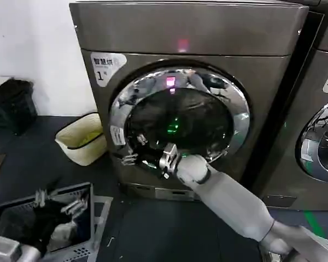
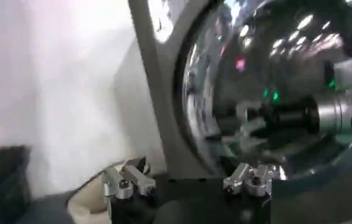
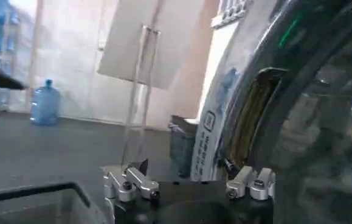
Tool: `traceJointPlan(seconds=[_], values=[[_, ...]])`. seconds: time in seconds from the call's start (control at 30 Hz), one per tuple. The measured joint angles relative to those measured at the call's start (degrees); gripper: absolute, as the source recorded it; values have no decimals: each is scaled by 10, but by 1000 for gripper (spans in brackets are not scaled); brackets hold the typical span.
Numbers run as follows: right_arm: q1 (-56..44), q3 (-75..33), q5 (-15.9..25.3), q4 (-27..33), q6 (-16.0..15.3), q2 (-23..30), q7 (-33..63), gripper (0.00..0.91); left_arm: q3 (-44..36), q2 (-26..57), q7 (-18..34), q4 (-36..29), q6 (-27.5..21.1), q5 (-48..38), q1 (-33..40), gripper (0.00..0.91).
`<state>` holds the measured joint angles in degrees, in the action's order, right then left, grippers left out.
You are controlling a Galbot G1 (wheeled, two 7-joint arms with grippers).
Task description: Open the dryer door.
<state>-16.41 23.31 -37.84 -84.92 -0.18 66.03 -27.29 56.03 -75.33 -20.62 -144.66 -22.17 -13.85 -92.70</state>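
The dryer [image 1: 186,33] is a bronze-grey front-loader with a white "1" sticker and a pink light. The dryer door [image 1: 238,103] has a shiny chrome rim around dark glass and lies against the front; I cannot tell if it is cracked open. My right gripper [image 1: 132,150] is open at the door's lower left rim. In the right wrist view the right gripper [image 3: 194,173] has its fingers spread before the door edge [image 3: 215,122] and a handle recess [image 3: 255,115]. The left gripper [image 1: 57,203] hangs open, low on the left over a basket. From its own wrist view the left gripper [image 2: 188,176] faces the dryer door [image 2: 273,91].
A second machine [image 1: 322,136] stands directly to the right. A beige bag [image 1: 82,139] sits on the floor by the dryer's left side, with a black bag [image 1: 8,103] against the wall. A grey laundry basket [image 1: 91,224] with a whitish cloth in it is at lower left.
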Motion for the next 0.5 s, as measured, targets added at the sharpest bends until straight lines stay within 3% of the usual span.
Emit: traceJointPlan(seconds=[0.23,0.5], values=[[-2,7,-46,-27,23,-38,-74,907,58,61,-36,92,63,-75,24,907],[-14,-4,-83,-40,57,-76,-194,907,89,108,-145,174,135,-89,50,907]])
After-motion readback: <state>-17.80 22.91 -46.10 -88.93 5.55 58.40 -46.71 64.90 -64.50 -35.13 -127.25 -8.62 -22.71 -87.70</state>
